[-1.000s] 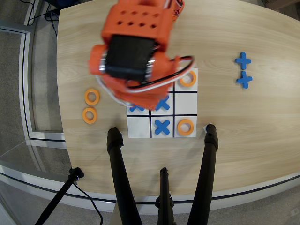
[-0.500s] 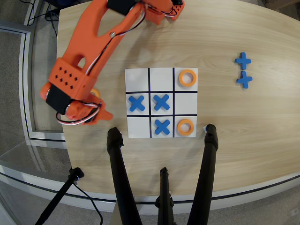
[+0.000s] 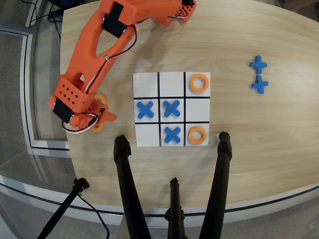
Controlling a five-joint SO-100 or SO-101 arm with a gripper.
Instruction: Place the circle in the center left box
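Note:
The white nine-square board (image 3: 149,82) lies mid-table in the overhead view. Its plain white middle-row end square (image 3: 199,109) is on the right side. Orange rings sit in the top right square (image 3: 199,83) and the bottom right square (image 3: 197,135). Blue crosses fill the middle-left (image 3: 145,109), middle (image 3: 171,108) and bottom-middle (image 3: 172,134) squares. My orange gripper (image 3: 102,117) is left of the board, low over two more orange rings, one peeking out above it (image 3: 101,98) and one below it (image 3: 97,127). The arm hides most of both, and the jaws are not clear.
Two spare blue crosses (image 3: 258,64) (image 3: 259,85) lie on the table at the right. Black tripod legs (image 3: 124,184) (image 3: 222,169) reach onto the table below the board. The table's left edge (image 3: 64,74) runs close beside the gripper.

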